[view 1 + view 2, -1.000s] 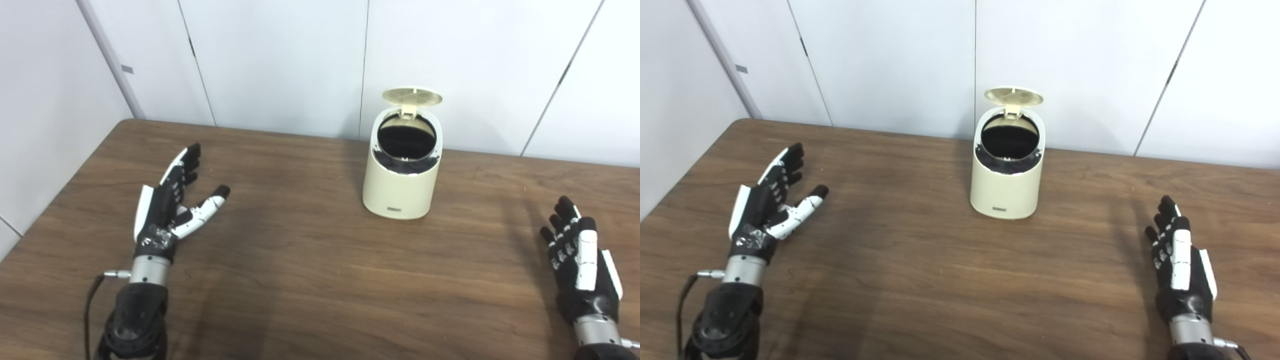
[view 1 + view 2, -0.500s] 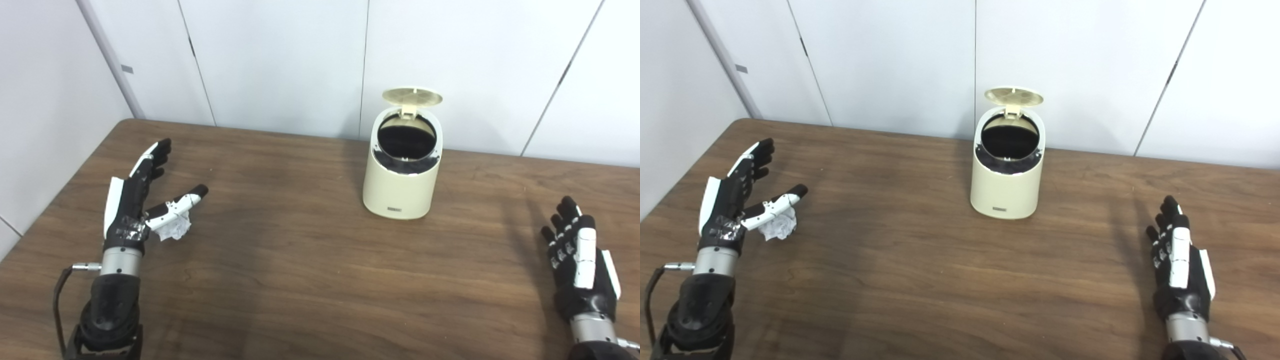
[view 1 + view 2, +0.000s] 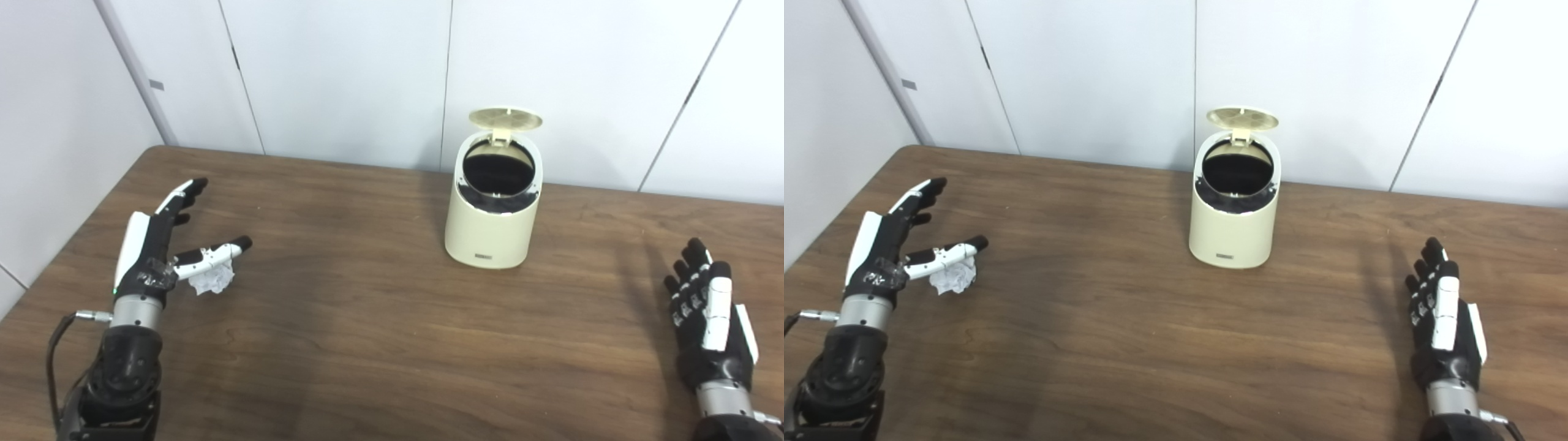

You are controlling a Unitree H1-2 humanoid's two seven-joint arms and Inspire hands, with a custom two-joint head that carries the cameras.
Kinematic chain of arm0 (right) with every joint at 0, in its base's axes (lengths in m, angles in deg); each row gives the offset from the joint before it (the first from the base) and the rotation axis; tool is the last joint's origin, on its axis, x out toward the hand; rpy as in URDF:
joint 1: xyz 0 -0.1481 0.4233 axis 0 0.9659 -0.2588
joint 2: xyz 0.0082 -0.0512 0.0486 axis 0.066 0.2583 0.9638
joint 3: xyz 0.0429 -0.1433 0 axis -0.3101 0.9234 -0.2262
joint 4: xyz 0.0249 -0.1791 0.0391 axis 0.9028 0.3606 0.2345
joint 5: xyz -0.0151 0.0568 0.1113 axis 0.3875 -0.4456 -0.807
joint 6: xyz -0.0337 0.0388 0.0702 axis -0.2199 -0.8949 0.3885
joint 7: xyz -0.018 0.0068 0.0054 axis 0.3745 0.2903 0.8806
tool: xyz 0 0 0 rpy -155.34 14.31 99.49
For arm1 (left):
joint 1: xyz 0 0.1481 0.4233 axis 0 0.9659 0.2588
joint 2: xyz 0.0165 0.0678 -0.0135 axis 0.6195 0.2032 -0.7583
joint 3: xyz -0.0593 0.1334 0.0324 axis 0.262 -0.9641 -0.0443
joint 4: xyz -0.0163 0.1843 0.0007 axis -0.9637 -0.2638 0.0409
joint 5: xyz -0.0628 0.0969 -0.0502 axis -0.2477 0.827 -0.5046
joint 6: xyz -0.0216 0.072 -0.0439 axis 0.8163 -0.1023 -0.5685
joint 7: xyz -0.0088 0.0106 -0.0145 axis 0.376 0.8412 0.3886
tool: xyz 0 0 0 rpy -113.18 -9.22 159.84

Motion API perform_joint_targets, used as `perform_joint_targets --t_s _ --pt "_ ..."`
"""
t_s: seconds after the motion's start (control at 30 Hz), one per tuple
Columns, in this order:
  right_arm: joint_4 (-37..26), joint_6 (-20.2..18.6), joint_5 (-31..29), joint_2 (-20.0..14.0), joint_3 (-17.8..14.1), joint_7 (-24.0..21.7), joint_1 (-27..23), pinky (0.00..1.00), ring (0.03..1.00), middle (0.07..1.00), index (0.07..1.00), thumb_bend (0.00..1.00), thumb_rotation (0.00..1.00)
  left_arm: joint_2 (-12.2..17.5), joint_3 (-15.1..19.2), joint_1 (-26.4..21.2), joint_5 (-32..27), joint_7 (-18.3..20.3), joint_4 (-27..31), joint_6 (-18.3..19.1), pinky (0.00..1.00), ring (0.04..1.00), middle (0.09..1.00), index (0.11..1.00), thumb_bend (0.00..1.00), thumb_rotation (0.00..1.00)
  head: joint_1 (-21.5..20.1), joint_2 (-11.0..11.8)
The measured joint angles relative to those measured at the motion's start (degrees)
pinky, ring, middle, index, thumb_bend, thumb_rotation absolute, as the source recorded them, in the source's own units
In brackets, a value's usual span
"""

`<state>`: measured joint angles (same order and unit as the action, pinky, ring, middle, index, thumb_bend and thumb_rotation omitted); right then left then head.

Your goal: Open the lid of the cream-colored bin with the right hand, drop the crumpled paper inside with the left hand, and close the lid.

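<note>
Cream-colored bin (image 3: 492,214): upright on the wooden table (image 3: 380,343), toward the far edge, a little right of centre. Lid (image 3: 505,117) swung up and back on its rear hinge, standing open above the mouth; dark interior showing, contents not discernible. Small dark label low on the front wall.

Crumpled paper (image 3: 211,280): small white wad lying on the table at the left side, well apart from the bin. Sits just under the thumb of the left hand, partly overlapped by it; contact between the two cannot be told.

Left hand (image 3: 160,242): fingers spread wide and stretched forward, thumb angled out to the right over the paper, holding nothing. Black forearm entering from the lower left, thin cable looping beside the wrist.

Right hand (image 3: 1442,318): near the right edge of the table, fingers extended and slightly apart, thumb side of the hand facing the cameras, holding nothing. Well apart from the bin.

Surroundings: bare brown wood grain between both hands and the bin, nothing lying on the stretch between paper and bin. White panelled wall (image 3: 343,73) with dark vertical seams directly behind the table; bin close to it.
</note>
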<state>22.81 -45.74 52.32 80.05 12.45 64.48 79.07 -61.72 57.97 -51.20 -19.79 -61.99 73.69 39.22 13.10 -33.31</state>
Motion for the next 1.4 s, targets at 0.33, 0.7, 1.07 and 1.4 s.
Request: perform_joint_targets --t_s 0.33,0.7,1.07,1.4 --pt "0.19 -0.02 -0.15 0.01 0.00 0.00 -0.16 1.00 0.999 0.988 0.955 0.46 0.98 4.18 -3.77 0.89 8.89 3.13 0.32 3.92 0.82 0.895 0.901 0.880 0.93 0.22 0.00 0.18" --pt "1.29 0.63 -0.21 0.05 0.04 -0.03 -0.41 1.00 0.990 0.977 0.955 0.44 0.98 7.52 -5.82 1.25 13.15 5.72 -0.88 4.73 0.81 0.879 0.885 0.863 0.93 0.17 -0.70 0.79" --pt "1.90 1.49 -0.91 0.08 0.05 -0.14 -0.97 1.00 1.000 0.987 0.963 0.46 1.00 8.08 -7.70 1.33 16.37 7.71 -2.30 7.26 0.77 0.869 0.868 0.851 0.90 0.13 -0.44 0.44" --pt "1.93 1.45 -1.47 0.08 -0.08 -0.19 -0.98 1.00 0.999 0.984 0.959 0.47 0.97 8.17 -8.62 1.30 17.06 9.51 -2.32 8.44 0.71 0.813 0.826 0.833 0.86 0.11 -0.26 -0.18"
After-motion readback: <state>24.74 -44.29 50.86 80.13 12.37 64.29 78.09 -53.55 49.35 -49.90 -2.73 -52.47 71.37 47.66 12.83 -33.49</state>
